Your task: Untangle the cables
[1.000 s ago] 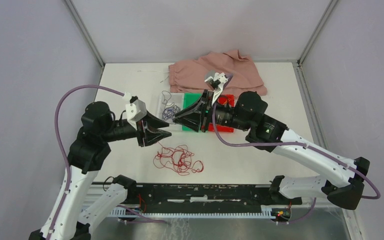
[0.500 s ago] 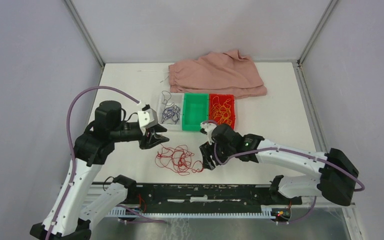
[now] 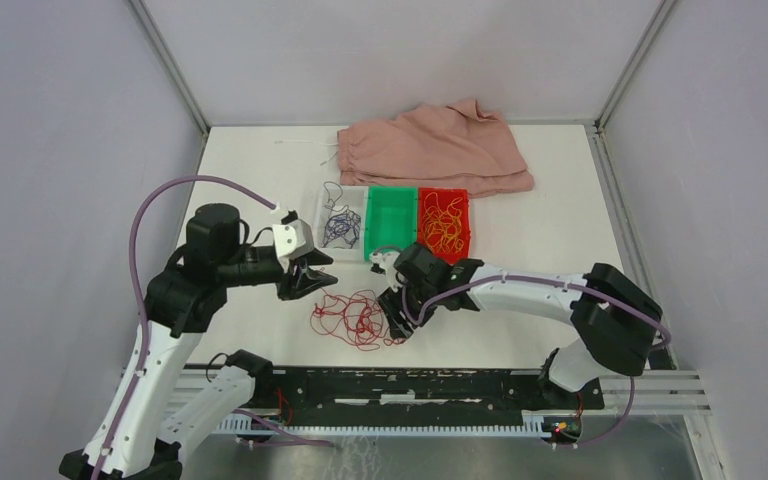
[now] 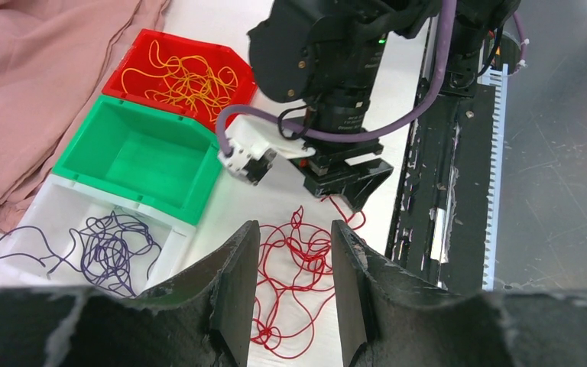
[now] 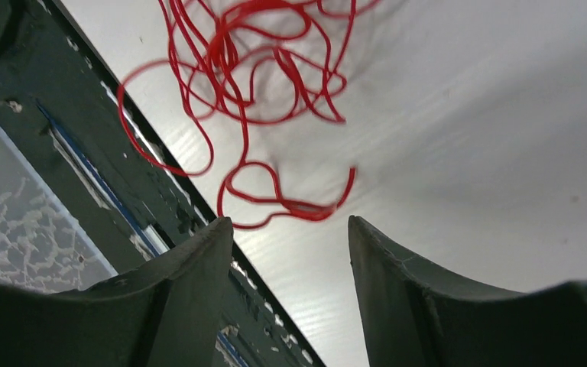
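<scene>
Cord, thin and floppy, is seen in three colours. The red cable [image 3: 358,318] is spread in loose tangled loops on the smooth white table [image 3: 560,230], between the left jaws and the right jaws, with its nearest loop just beyond the right fingertips. Beyond both jaws three moulded plastic bins are lined up side by side. The yellow cable [image 3: 445,225] is heaped in the red bin [image 4: 191,40] and the purple cable [image 3: 341,226] in the clear bin [image 4: 50,218], with the green bin [image 3: 391,222] set between them. Soft pink cloth [image 3: 430,148] is crumpled farther back. Both pairs of jaws are held spread apart, with nothing pinched between them.
</scene>
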Available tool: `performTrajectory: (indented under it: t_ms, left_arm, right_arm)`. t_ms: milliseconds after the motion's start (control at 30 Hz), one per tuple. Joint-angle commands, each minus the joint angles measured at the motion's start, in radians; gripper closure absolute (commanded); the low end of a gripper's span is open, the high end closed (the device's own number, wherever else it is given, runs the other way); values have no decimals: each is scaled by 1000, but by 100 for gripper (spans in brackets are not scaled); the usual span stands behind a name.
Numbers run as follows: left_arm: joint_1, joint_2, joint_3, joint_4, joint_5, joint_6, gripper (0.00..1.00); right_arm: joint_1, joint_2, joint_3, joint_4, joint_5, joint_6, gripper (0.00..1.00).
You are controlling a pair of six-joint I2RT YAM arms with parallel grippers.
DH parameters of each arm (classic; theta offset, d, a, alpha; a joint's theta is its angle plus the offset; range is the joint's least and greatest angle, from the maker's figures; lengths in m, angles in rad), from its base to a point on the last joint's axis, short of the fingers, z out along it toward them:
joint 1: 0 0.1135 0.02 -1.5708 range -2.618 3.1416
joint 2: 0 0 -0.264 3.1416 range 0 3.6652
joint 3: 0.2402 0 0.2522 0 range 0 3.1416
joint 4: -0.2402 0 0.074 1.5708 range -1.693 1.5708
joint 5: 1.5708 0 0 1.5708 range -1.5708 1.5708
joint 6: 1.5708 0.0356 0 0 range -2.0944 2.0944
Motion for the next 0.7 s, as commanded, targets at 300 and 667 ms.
performTrajectory:
  t_ms: [300,667]
  left_arm:
    - [1,-13,46,52,7,-22,53]
    - [1,-21,4,102,71,-41,52]
  right_arm:
    - [-1,144,132,2,-39,-109,71]
    - [-1,-184,269,-185,-95,-126,99]
